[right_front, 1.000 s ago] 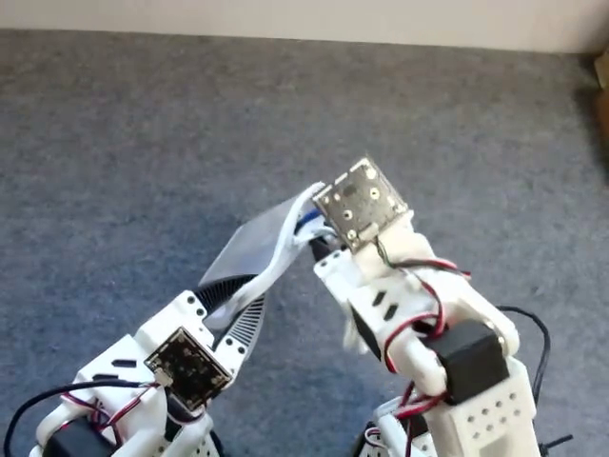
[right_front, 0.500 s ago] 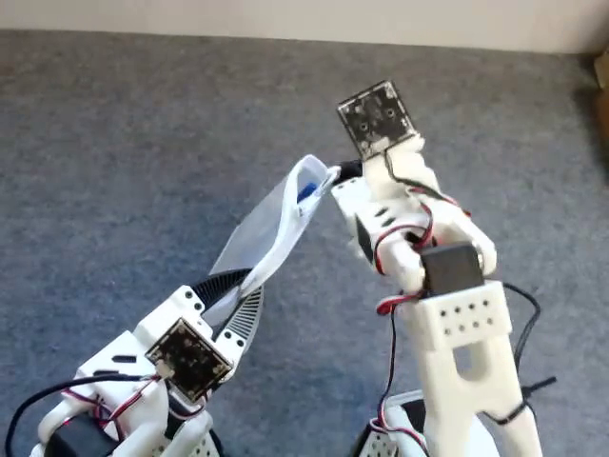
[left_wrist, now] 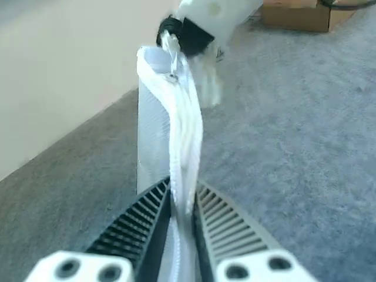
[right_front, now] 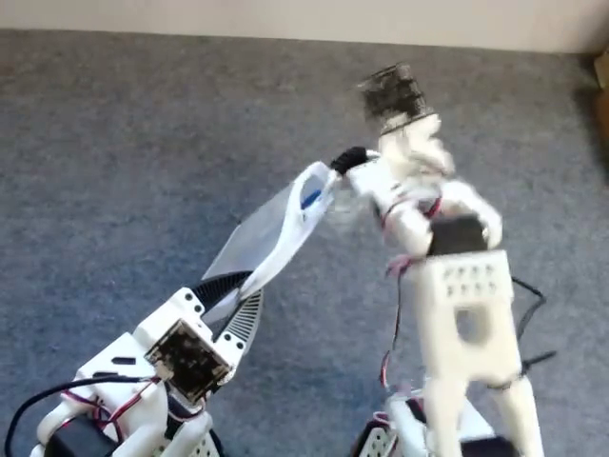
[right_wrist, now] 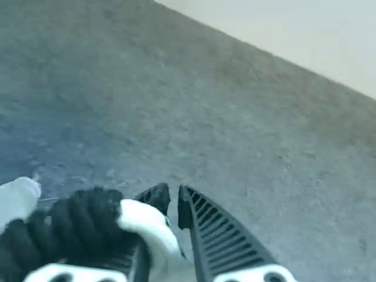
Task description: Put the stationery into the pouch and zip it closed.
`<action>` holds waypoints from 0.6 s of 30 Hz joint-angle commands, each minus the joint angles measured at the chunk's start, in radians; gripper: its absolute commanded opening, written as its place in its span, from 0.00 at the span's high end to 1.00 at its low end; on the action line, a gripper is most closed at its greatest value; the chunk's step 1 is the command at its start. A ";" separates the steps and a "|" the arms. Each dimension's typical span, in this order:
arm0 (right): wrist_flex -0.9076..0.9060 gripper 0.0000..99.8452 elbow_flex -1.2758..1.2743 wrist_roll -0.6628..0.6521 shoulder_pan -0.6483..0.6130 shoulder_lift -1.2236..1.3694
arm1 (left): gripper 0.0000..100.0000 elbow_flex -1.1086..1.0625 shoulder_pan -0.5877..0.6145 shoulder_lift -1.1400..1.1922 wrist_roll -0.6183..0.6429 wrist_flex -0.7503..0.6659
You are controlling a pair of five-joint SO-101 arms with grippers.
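Left gripper: clenched on the lower end of the pouch. In the left wrist view both ribbed black fingers press against the pouch from either side, with the white zipper band running up between them.

Pouch: held clear of the grey carpet. It slants up and away from the left gripper toward the right arm. Its wall is translucent, with fine ribbing. In the high view a blue item shows through the wall near the upper end; what it is cannot be determined. The zipper band looks drawn together along the visible length, and a small metal pull sits just below the upper corner.

Right gripper: positioned at the upper end of the pouch, a black coiled piece touching that corner. In the left wrist view it appears beyond the pouch, with a white strand leading from the corner up into it. In the right wrist view its fingers stand drawn almost together, with a thin slit between them. Whether they pinch the pull or the strand cannot be determined.

Surroundings: a pale wall borders the far edge of the carpet. A cardboard box rests on the carpet behind the right arm.
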State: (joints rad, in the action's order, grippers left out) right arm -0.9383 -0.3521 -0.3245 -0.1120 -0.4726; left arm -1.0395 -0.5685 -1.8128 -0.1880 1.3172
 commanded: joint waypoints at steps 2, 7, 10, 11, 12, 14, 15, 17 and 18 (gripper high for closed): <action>-0.033 0.99 0.105 0.005 0.094 0.053 | 0.99 -0.001 -0.002 -0.015 0.000 0.021; -0.166 0.99 0.102 -0.077 0.025 -0.081 | 0.99 -0.001 -0.001 -0.015 0.000 0.020; -0.255 0.99 0.070 -0.115 -0.054 -0.211 | 0.99 -0.001 -0.001 -0.015 0.000 0.018; -0.277 0.99 0.047 -0.120 -0.077 -0.255 | 0.99 -0.001 -0.001 -0.015 0.000 0.017; -0.297 0.99 0.030 -0.118 -0.102 -0.298 | 0.99 -0.001 -0.001 -0.015 0.000 0.017; -0.321 0.99 -0.007 -0.118 -0.148 -0.386 | 0.99 0.001 -0.001 -0.015 -0.002 0.017; -0.335 0.99 -0.025 -0.118 -0.173 -0.423 | 0.99 0.001 -0.001 -0.015 -0.003 0.020; -0.361 0.99 -0.067 -0.118 -0.220 -0.496 | 0.94 0.002 -0.001 -0.015 -0.003 0.021; -0.375 0.99 -0.085 -0.118 -0.248 -0.532 | 0.90 0.005 -0.001 -0.015 -0.003 0.023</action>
State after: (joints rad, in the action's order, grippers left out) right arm -1.2789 -0.4166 -0.4258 -0.2823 -0.8884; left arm -1.0395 -0.5593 -1.8205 -0.1880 1.3280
